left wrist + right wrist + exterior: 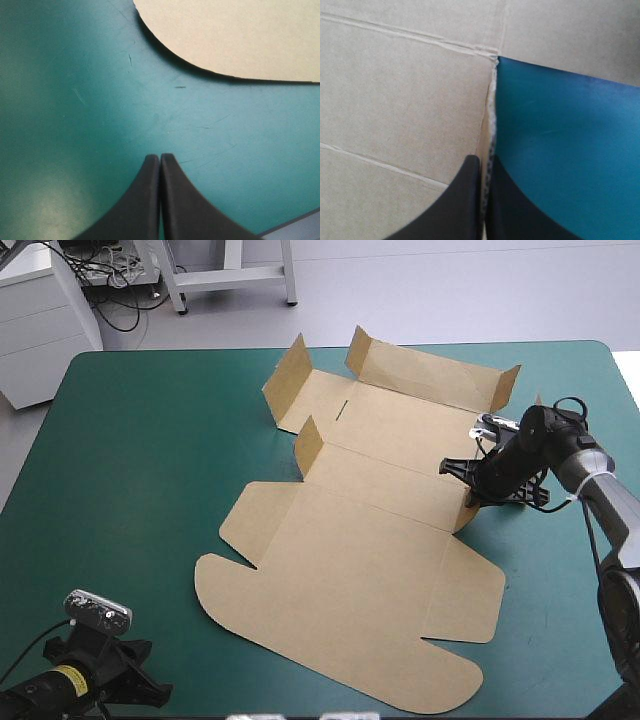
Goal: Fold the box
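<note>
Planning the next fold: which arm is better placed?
Likely right: the right fingers pinch the box at its edge; the left fingers are shut over bare cover, off it.

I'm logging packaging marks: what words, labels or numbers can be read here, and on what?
None can be read.
The box: plain brown board, no print visible.
A yellow sticker on the left arm: too small to read.

Pale grey floor [450, 290] beyond the teal-green table [150, 460]; white drawer cabinet [40, 330] far left, grey frame legs [230, 278] beside it
</note>
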Controlling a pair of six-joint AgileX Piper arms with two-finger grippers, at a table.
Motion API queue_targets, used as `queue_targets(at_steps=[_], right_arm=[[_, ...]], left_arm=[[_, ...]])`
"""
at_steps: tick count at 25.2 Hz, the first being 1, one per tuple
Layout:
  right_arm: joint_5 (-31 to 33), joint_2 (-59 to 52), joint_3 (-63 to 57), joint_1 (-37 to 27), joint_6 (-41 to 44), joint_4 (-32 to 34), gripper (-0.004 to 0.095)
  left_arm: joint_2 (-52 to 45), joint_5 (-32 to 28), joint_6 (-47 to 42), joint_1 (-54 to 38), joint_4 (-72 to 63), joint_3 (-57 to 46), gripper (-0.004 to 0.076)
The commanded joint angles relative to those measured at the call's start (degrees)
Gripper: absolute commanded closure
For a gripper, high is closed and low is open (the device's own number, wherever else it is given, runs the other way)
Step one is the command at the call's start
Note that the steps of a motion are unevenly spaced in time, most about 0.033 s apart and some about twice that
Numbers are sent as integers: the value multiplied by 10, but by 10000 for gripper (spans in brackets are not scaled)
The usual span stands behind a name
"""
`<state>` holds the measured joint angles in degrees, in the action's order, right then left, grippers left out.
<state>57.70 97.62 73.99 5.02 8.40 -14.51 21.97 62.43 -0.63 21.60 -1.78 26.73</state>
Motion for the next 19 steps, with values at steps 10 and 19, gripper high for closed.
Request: queue_targets(at_steps=[10, 19], right_arm=[[71, -23, 154, 1, -204, 19, 931], [96, -23, 308, 2, -402, 11, 931]], left_arm=[[5, -25, -7, 3, -1, 14, 756], [5, -25, -7, 3, -1, 14, 756]])
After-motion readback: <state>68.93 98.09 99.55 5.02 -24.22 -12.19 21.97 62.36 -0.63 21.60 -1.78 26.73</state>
